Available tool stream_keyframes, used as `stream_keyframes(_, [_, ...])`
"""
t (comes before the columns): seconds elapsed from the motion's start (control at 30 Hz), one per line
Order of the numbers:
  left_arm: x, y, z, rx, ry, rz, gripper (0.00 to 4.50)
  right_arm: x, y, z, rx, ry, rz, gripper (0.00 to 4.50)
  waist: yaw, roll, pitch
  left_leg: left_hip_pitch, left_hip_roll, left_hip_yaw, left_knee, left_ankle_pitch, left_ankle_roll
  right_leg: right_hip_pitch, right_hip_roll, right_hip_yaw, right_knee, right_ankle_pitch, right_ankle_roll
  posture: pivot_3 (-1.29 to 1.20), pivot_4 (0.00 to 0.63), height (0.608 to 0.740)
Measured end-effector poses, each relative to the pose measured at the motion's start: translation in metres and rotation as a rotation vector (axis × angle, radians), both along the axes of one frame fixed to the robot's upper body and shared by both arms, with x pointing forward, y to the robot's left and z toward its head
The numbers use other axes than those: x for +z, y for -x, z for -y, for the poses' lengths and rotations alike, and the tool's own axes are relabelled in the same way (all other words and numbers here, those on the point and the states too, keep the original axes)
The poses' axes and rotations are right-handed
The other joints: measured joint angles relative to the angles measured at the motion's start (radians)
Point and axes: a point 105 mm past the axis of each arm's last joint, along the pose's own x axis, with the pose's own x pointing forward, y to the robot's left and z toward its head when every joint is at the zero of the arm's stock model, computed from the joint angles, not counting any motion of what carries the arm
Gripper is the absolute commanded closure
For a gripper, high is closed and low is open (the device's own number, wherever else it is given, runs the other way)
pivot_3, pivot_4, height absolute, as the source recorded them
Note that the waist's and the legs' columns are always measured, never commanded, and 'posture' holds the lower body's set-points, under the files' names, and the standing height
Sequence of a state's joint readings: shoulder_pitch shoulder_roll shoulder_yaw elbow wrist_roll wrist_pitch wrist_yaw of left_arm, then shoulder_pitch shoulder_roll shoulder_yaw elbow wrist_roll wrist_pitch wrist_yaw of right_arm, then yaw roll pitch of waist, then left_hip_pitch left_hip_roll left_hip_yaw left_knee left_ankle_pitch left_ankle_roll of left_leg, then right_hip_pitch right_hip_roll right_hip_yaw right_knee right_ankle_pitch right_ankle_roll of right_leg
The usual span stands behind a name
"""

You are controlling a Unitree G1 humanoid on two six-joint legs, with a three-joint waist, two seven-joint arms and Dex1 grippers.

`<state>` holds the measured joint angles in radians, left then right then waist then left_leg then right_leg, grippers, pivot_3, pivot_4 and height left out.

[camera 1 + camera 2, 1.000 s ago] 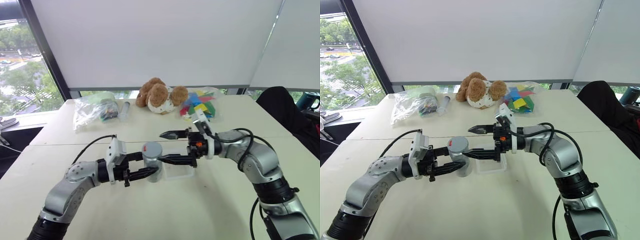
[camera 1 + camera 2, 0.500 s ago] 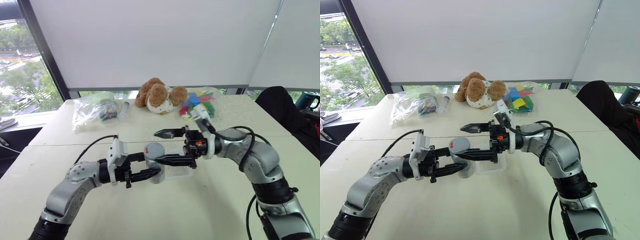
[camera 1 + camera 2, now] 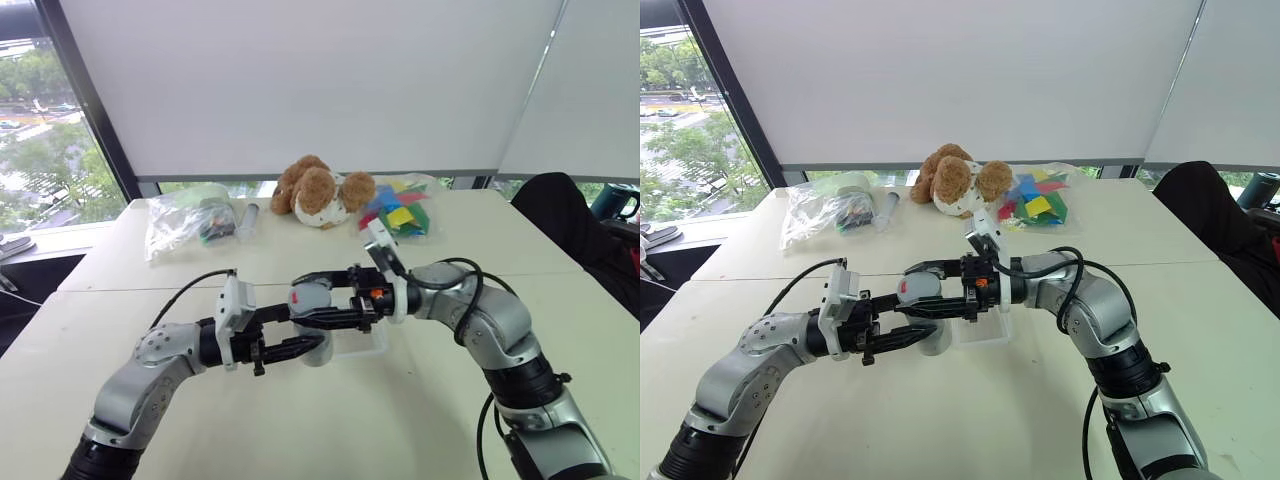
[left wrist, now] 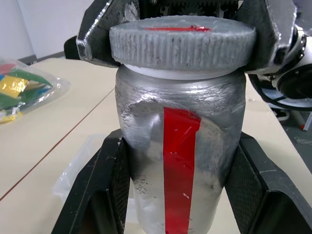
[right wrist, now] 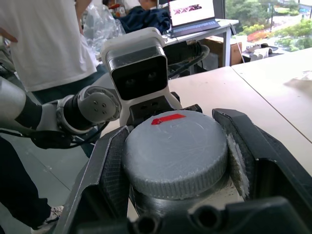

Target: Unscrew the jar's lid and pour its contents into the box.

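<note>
Clear bags (image 3: 190, 222): far left of the table (image 3: 420, 400), near the window, with a syringe-like tube just beside.
Left gripper (image 3: 300, 335): level, pointing right, clamped on the lower body of the jar (image 3: 312, 330); black fingers (image 4: 105, 190) pressed on both sides of the silver wall.
Jar: held upright above the table, at the box's left end; red stripe (image 4: 179, 165) down its side.
Lid (image 5: 175, 153): grey, ribbed rim, red mark on top, seated on the jar's mouth.
Right gripper (image 3: 318, 296): level, pointing left, closed around the lid; one finger (image 5: 109, 170) against each side of the rim.
Box (image 3: 360, 340): clear, shallow, on the table just right of the jar, under the right gripper.
Plush toy (image 3: 320, 192): brown and white, at the far edge, centre.
Bag of coloured pieces (image 3: 400, 212): just right of the plush toy.
Contents: hidden inside the closed jar.
</note>
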<state>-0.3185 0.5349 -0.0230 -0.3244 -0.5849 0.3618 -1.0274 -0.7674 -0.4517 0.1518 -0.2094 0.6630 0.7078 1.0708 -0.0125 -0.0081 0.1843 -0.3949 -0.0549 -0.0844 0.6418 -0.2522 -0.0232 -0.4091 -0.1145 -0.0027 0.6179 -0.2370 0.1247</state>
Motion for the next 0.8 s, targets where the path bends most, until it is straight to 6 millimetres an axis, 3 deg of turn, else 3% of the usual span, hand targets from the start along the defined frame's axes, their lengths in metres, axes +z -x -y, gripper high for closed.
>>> stream_keyframes(0.23, [-0.001, 0.001, -0.002, 0.002, -0.021, 0.006, 2.47, 0.031, 0.015, 0.009, 0.094, -0.200, -0.120, 2.17, 0.000, 0.000, 0.000, 0.000, 0.000, 0.000, 0.000, 0.000, 0.000, 0.000, 0.000, 0.000, 0.000, 0.000, 0.000, 0.00, 0.150, 0.740])
stream_keyframes(0.3, [-0.002, 0.001, -0.004, 0.001, -0.034, 0.001, 2.47, 0.042, 0.011, 0.032, 0.018, -0.331, -0.167, 2.17, 0.006, 0.000, 0.000, 0.000, 0.001, -0.001, 0.000, 0.000, 0.000, 0.001, 0.000, 0.000, 0.000, 0.000, 0.000, 0.00, 0.150, 0.740])
stream_keyframes(0.33, [-0.001, 0.000, -0.007, 0.007, -0.038, 0.001, 2.47, 0.038, 0.006, 0.048, -0.075, -0.346, -0.147, 2.17, 0.011, 0.000, 0.000, 0.000, 0.000, -0.001, 0.000, 0.000, 0.000, 0.002, 0.000, 0.000, -0.001, 0.000, 0.000, 0.00, 0.150, 0.740])
stream_keyframes(0.43, [0.006, -0.004, -0.021, 0.055, -0.034, 0.014, 2.47, -0.004, -0.019, 0.109, -0.454, -0.292, -0.103, 2.17, 0.024, 0.000, 0.000, -0.001, -0.001, 0.001, 0.000, 0.000, 0.001, 0.001, -0.001, 0.000, -0.003, 0.000, 0.000, 0.00, 0.150, 0.740])
stream_keyframes(0.6, [0.006, -0.010, -0.031, 0.083, -0.021, -0.017, 2.47, -0.065, -0.035, 0.194, -0.843, -0.183, -0.039, 2.17, 0.019, 0.000, 0.000, 0.002, -0.001, 0.006, 0.000, 0.000, 0.001, 0.004, 0.000, 0.000, -0.003, 0.000, 0.000, 0.00, 0.150, 0.740])
stream_keyframes(0.73, [0.007, -0.019, -0.038, 0.104, -0.020, -0.034, 2.47, -0.118, -0.039, 0.248, -1.063, -0.078, -0.009, 2.17, 0.004, 0.000, 0.000, 0.003, 0.000, 0.006, 0.000, 0.000, 0.000, 0.004, 0.001, 0.001, -0.002, 0.000, 0.000, 0.00, 0.150, 0.740])
stream_keyframes(0.8, [0.010, -0.022, -0.038, 0.101, -0.013, -0.029, 2.47, -0.136, -0.038, 0.265, -1.136, -0.046, -0.007, 2.17, -0.001, 0.001, 0.000, 0.003, 0.000, 0.006, 0.000, 0.000, 0.000, 0.004, 0.001, 0.001, -0.002, 0.000, 0.000, 0.00, 0.150, 0.740])
